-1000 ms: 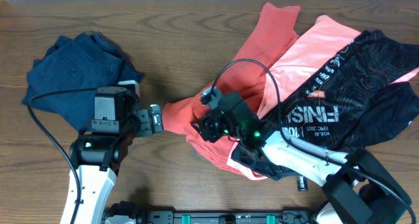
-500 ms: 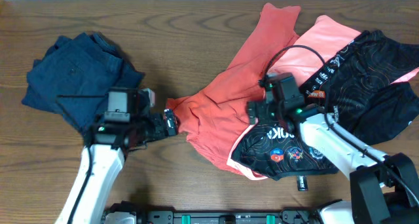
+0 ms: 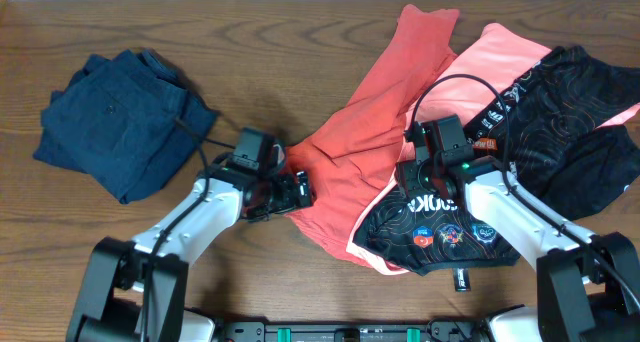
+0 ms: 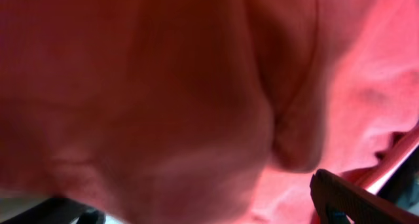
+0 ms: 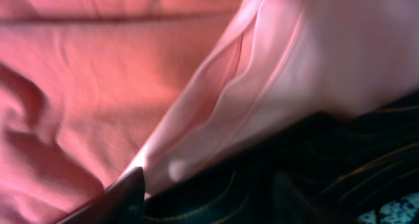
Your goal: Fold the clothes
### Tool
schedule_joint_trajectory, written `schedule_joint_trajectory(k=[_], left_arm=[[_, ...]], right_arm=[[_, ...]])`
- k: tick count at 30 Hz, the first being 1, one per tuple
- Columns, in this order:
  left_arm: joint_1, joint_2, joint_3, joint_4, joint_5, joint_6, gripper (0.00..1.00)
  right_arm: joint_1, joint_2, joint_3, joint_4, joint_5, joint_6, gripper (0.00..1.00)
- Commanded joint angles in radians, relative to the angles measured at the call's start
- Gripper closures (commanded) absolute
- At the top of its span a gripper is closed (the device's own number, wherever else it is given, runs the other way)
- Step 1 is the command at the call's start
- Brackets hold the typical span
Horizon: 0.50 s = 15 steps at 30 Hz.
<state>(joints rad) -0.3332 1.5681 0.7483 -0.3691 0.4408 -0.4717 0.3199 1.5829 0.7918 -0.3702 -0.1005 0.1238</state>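
The orange-red cotton T-shirt (image 3: 370, 112) lies crumpled and unfolded near the middle of the brown wooden table (image 3: 250, 52), running on a slant from the far edge down towards the arms. Its right side is overlapped by a pale pink shirt (image 3: 480, 67), and a black printed jersey (image 3: 570, 112) is heaped over that.

The left gripper (image 3: 297, 190) is at the shirt's lower left edge with its jaws spread wide. Its own camera is filled with red cloth, and a dark finger (image 4: 353, 199) shows in each lower corner. I can't see that anything is pinched yet.

The right gripper (image 3: 420, 177) sits where red, pink and black cloth meet. Only a lone black fingertip (image 5: 111, 198) shows by the pink hem, but its jaws are still apart.

To my eye this is the opening step: freeing the T-shirt so it can be spread flat. Next, the right arm needs a firm pinch on the black jersey, which must be drawn clear of the red cloth.

Well apart at the left lies a navy blue garment (image 3: 110, 122), roughly bundled. There is no basket or bin in sight; everything rests straight on the wood.
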Motion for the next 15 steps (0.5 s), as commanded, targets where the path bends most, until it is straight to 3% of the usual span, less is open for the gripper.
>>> schedule_joint_trajectory(k=[1,3,10,15], left_arm=[[-0.006,0.028,-0.006,0.046,-0.004,-0.005,0.02],[-0.001,0.027,-0.006,0.073,-0.009,-0.005,0.02],[0.062,0.027,0.004,0.099,-0.122,0.013,0.02],[0.153,0.026,0.059,0.099,-0.116,0.045,0.02]], right_arm=[[-0.002,0.055,0.006,-0.023,0.001,0.010,0.79],[-0.006,0.069,0.006,-0.050,0.034,0.015,0.99],[-0.106,0.021,0.006,-0.309,0.508,0.279,0.99],[-0.280,-0.053,0.006,-0.359,0.569,0.286,0.99]])
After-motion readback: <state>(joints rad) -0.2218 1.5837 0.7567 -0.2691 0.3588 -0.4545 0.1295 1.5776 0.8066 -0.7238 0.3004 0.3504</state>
